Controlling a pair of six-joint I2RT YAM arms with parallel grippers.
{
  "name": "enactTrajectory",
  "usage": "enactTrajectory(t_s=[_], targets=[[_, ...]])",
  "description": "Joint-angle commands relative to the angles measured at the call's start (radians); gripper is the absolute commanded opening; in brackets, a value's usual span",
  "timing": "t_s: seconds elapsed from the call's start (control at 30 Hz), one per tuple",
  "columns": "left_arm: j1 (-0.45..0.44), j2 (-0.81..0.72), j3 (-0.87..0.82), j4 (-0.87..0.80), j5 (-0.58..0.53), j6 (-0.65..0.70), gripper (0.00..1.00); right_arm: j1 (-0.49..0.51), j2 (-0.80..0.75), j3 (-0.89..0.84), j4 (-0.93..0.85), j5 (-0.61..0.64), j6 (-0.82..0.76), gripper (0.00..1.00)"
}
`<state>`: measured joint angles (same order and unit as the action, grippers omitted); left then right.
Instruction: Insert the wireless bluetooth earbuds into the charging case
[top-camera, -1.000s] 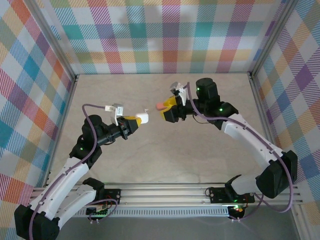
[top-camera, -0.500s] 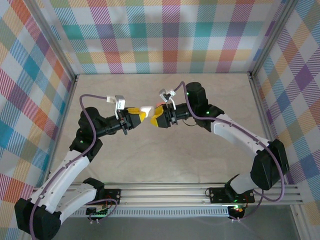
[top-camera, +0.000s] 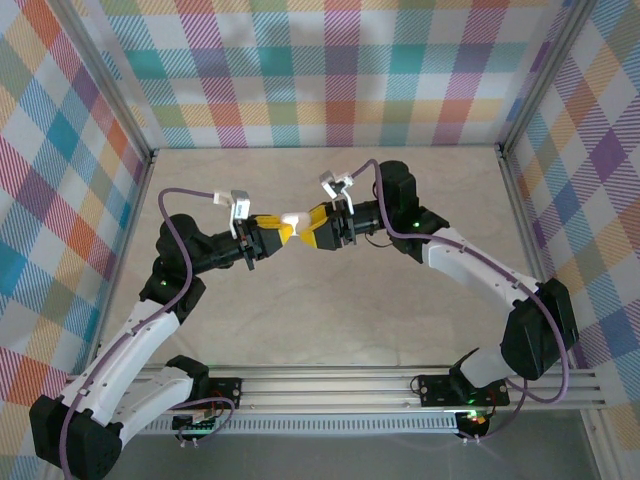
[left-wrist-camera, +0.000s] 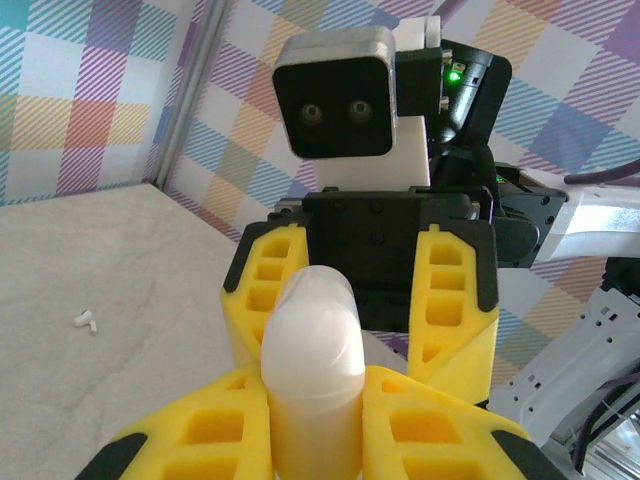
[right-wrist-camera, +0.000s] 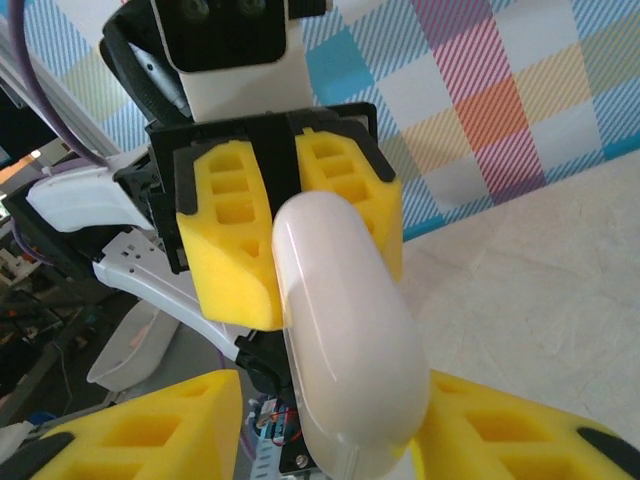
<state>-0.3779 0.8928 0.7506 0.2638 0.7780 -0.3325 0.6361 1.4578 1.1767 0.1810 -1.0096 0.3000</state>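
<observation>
Lying tiny and pale on the tabletop (left-wrist-camera: 90, 250), two white earbuds (left-wrist-camera: 86, 321) show at the left edge of the left wrist view. The left pincer (top-camera: 278, 229) is clenched on a white charging case (top-camera: 294, 220), held in the air over the middle of the tabletop. The right pincer (top-camera: 310, 227) faces it nose to nose, jaws released and spread on either side of the case's far end.
</observation>
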Motion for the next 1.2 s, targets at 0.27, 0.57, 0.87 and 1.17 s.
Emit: enactTrajectory(t_s=[0.27, 0.57, 0.87, 1.17], targets=[[0.004, -0.001, -0.019, 0.074, 0.026, -0.057, 0.03, -0.002, 0.047, 0.047, 0.086, -0.073, 0.053, 0.16], [0.005, 0.012, 0.024, -0.031, 0.055, -0.022, 0.46, -0.013, 0.041, 0.069, 0.027, -0.083, -0.015, 0.0], [0.022, 0.024, 0.017, -0.008, 0.138, -0.042, 0.53, -0.042, 0.016, 0.121, -0.212, -0.104, -0.204, 0.0], [0.02, 0.098, 0.062, 0.041, 0.204, -0.073, 0.43, -0.043, 0.019, 0.126, -0.225, -0.133, -0.209, 0.0]])
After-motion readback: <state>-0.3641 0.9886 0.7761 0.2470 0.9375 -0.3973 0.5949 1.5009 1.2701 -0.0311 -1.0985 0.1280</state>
